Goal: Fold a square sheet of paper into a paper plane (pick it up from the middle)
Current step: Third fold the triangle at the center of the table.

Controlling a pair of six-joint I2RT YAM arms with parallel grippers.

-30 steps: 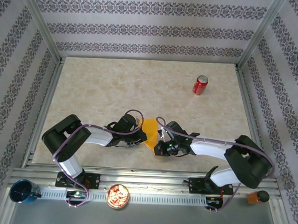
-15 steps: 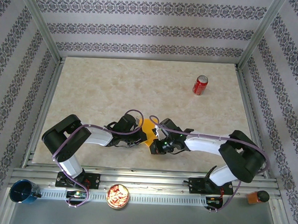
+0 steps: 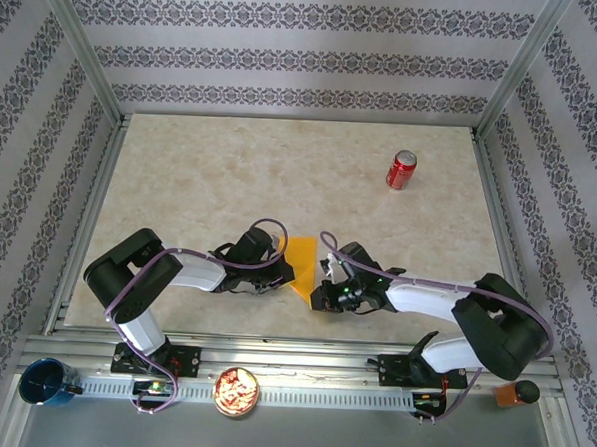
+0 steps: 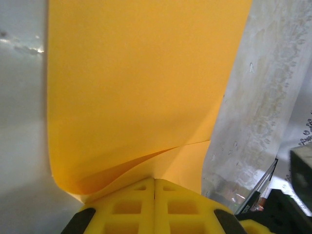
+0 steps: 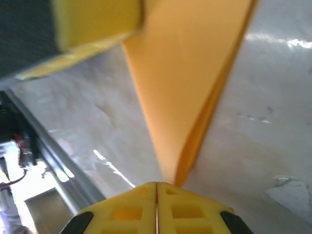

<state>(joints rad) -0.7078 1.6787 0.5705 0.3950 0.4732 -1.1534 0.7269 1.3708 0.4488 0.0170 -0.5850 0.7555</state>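
The square sheet of paper [image 3: 302, 258] is orange-yellow and folded over on itself, held just above the marble table near its front edge. My left gripper [image 3: 280, 269] is shut on the sheet's left side; in the left wrist view the paper [image 4: 141, 83] curls out from between the closed yellow fingertips [image 4: 154, 180]. My right gripper [image 3: 321, 286] is slightly open at the sheet's lower right corner. In the right wrist view the doubled paper [image 5: 190, 73] narrows down into the slightly open jaws [image 5: 156, 184]. The left gripper's yellow finger [image 5: 95, 22] shows at the top left there.
A red soda can [image 3: 400, 170] stands upright at the back right of the table. Along the front rail sit a blue cup [image 3: 47, 383], a round tin of snacks [image 3: 237, 392] and an orange object [image 3: 515, 393]. Patterned walls close in three sides.
The right gripper moved left toward the left one, bunching the paper, then drew back right, and the sheet stretches out between them again. The left arm stayed still.
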